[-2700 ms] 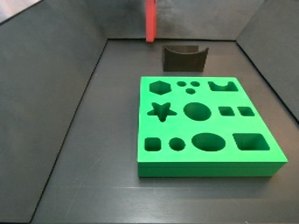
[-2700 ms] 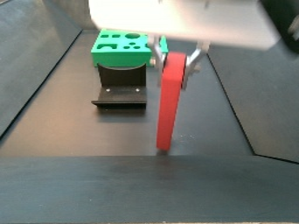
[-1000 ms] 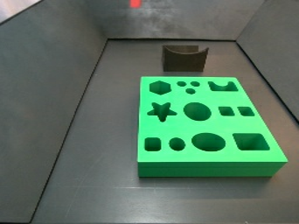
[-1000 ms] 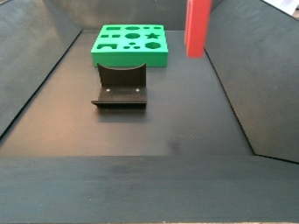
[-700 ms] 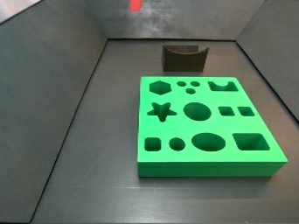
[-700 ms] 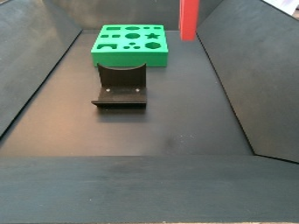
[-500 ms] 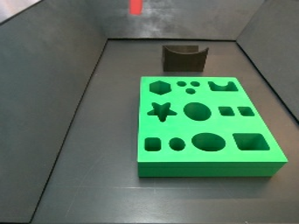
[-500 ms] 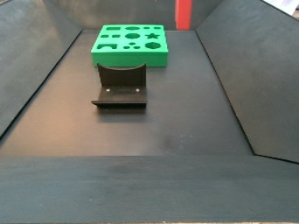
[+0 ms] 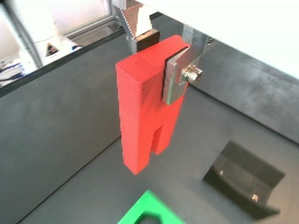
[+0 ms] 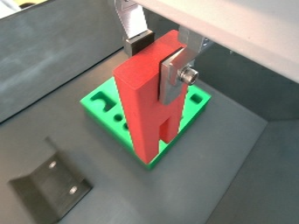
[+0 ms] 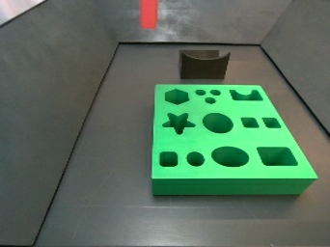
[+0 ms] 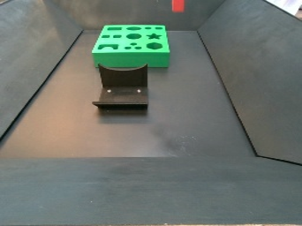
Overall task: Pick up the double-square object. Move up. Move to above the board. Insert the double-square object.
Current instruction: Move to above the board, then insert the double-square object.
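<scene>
My gripper [image 9: 156, 63] is shut on the upper end of the double-square object [image 9: 142, 114], a tall red bar with a lengthwise groove, hanging upright; it also shows in a wrist view [image 10: 149, 105] with the gripper [image 10: 156, 66]. A silver finger [image 10: 176, 74] presses one side and a dark pad the other. The bright-green board [image 10: 197, 103] with shaped holes lies below and behind the bar. In the side views only the bar's lower end [image 11: 149, 13] [image 12: 178, 5] shows at the upper frame edge; the gripper is out of view there. The board [image 11: 245, 140] [image 12: 160, 55] lies flat on the floor.
The dark fixture [image 11: 203, 63] stands on the floor just beyond one end of the board; it also shows in a side view [image 12: 122, 88] and both wrist views [image 9: 246, 175] [image 10: 52, 184]. Grey sloping walls [image 11: 65, 68] enclose the dark floor.
The bar has risen off the floor, held in the gripper, and travelled towards the board's end of the bin; only its lower tip remains in the side views.
</scene>
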